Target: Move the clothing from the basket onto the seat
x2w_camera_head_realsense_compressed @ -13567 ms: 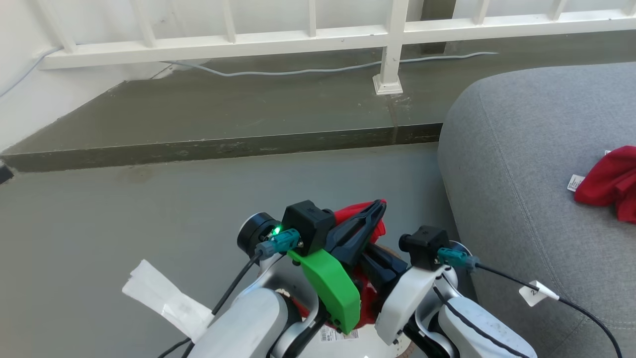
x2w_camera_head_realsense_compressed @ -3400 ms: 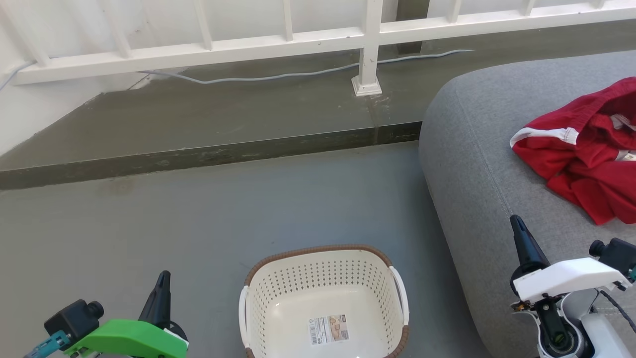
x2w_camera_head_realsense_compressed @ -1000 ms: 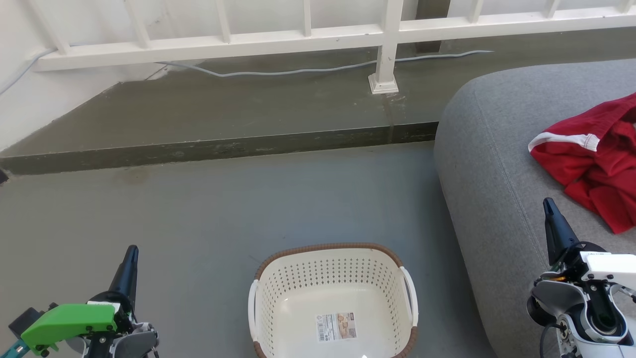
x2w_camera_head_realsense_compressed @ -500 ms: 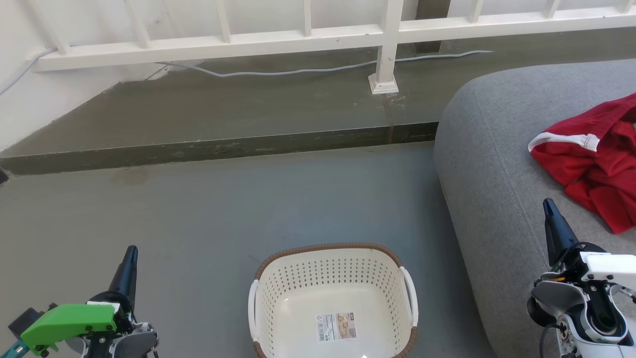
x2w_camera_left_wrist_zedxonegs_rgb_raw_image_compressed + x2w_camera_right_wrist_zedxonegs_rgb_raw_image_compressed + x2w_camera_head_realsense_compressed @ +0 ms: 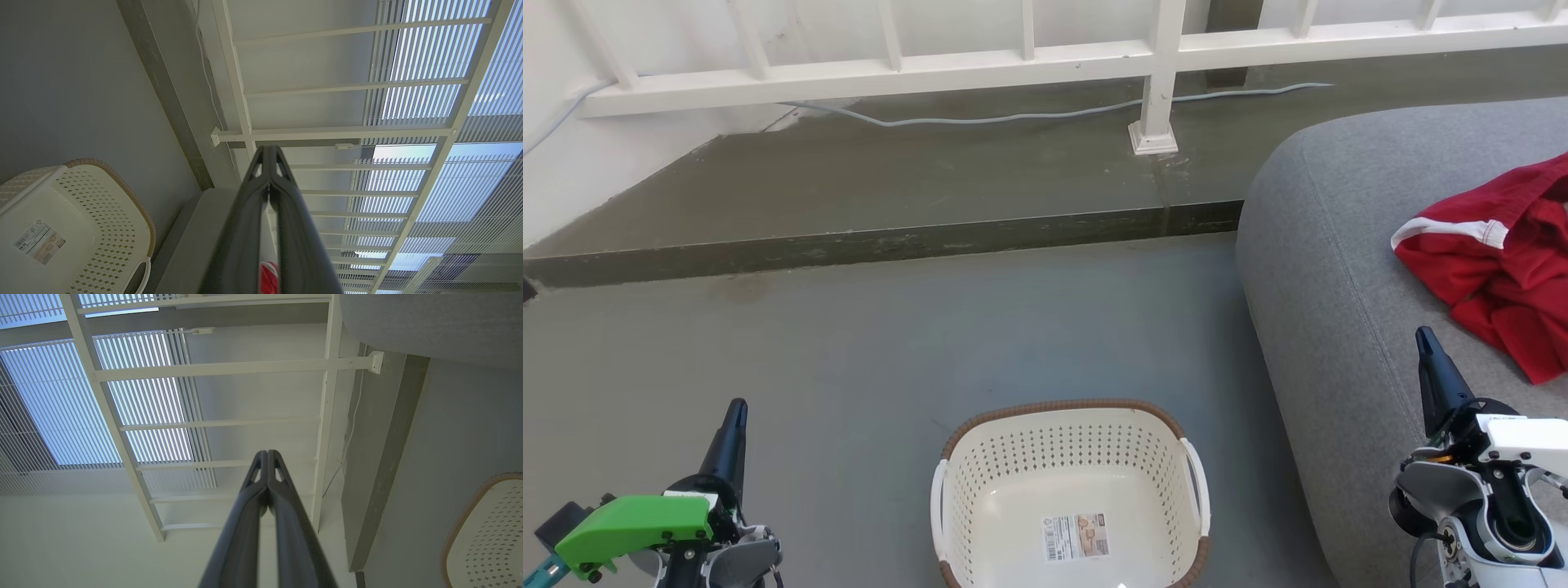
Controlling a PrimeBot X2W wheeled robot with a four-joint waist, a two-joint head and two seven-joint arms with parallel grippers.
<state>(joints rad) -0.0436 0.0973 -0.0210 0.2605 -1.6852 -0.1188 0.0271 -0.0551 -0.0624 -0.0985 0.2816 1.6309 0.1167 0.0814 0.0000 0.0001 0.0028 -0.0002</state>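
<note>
Closest to you, your left gripper and your right gripper both have their fingers pressed together with nothing in them; the wrist views look along the fingers and show the tips touching. Between the grippers the basket sits on the floor, a paper label on its bottom; to its right is the big grey seat; the clothing lies in a red heap on top of it. Farthest off is the white railing; the wrist views add window blinds above it.
</note>
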